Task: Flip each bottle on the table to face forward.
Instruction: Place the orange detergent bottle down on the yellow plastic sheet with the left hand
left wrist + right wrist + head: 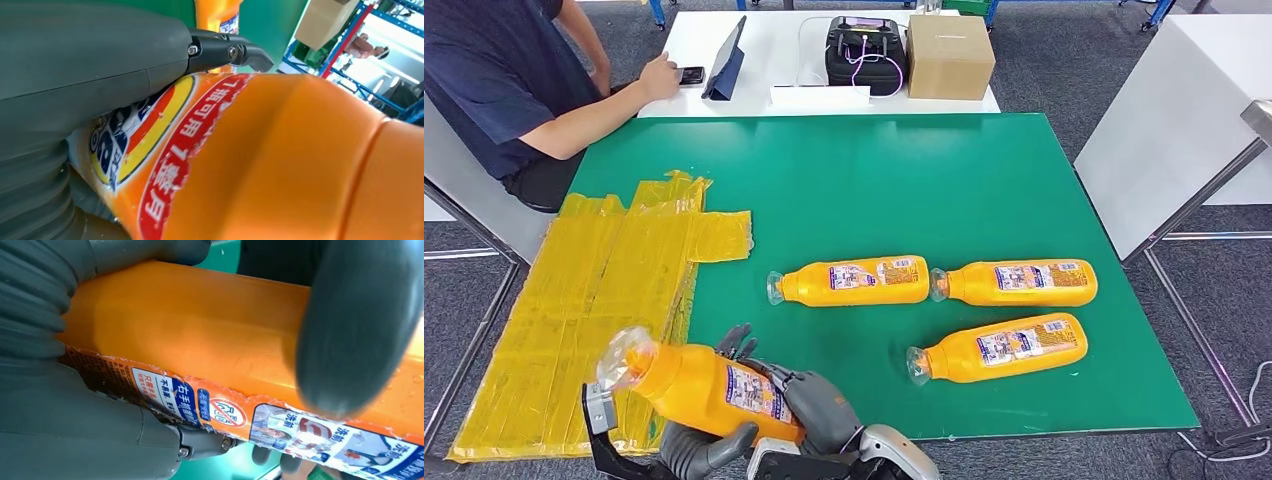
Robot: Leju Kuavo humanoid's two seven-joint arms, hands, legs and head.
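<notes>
The held bottle [709, 385] is off the table [874, 180], above its near left corner. It lies tilted, with its clear cap [624, 355] up and to the left. Only the right robot hand is clamped on it. In the head view the right robot hand [809, 400] wraps over the base end, and the left robot hand [699, 450] is open underneath.

The left wrist view brings out what the head view hides: a round red, yellow and blue logo on the held bottle [280, 160], with the left robot hand [90, 55] pressed on that label and a dark finger [230, 52] hooked over the far side. The right wrist view shows the other face of the held bottle [200, 325], a torn-edged strip of small print and pictures. The right robot hand [75, 430] is closed round it and a blurred finger [355, 325] lies across the front.

Three more orange bottles lie flat on the table, caps to the left: a middle bottle [854, 281], a right bottle [1019, 282] just beside its base, and a near bottle [1004, 348] in front of them. Their walls are opaque, so I cannot tell what is inside.

The table is green, with a yellow plastic sheet [594, 320] over its left side. Beyond it a white table [724, 110] carries a tablet [726, 62], a black case [864, 55] and a closed cardboard box [949, 55]. A seated person [504, 80] rests a hand [660, 76] by a phone [691, 75]. The floor [1064, 70] is grey carpet.
</notes>
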